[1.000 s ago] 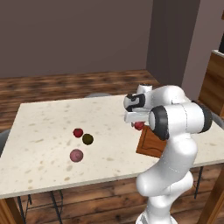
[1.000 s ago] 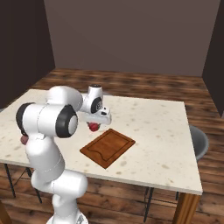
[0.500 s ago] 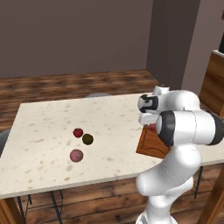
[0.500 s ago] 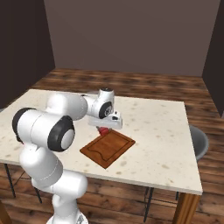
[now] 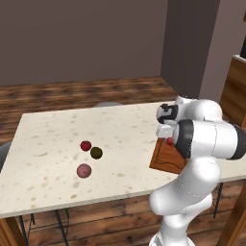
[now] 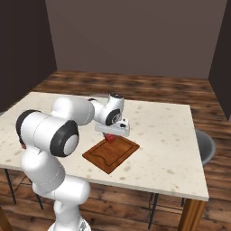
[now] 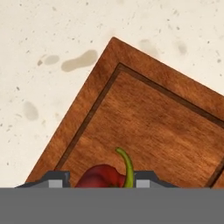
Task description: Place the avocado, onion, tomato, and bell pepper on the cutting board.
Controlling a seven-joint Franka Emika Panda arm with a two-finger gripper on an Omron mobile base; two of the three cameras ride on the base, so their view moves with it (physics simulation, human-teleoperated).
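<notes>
one veg, the bell pepper (image 7: 105,176), has been carried from beside the cutting board (image 6: 110,153) to over it, pinched in the pincer (image 7: 101,179). avocado (image 5: 96,153), onion (image 5: 84,170), tomato (image 5: 86,145) lie well away on the tabletop (image 5: 53,144); release looks next.

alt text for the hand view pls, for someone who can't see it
A dark red bell pepper with a curved green stem sits clamped between the end effector fingertips, directly over a corner of the reddish-brown cutting board. Speckled cream table surrounds the board.
</notes>
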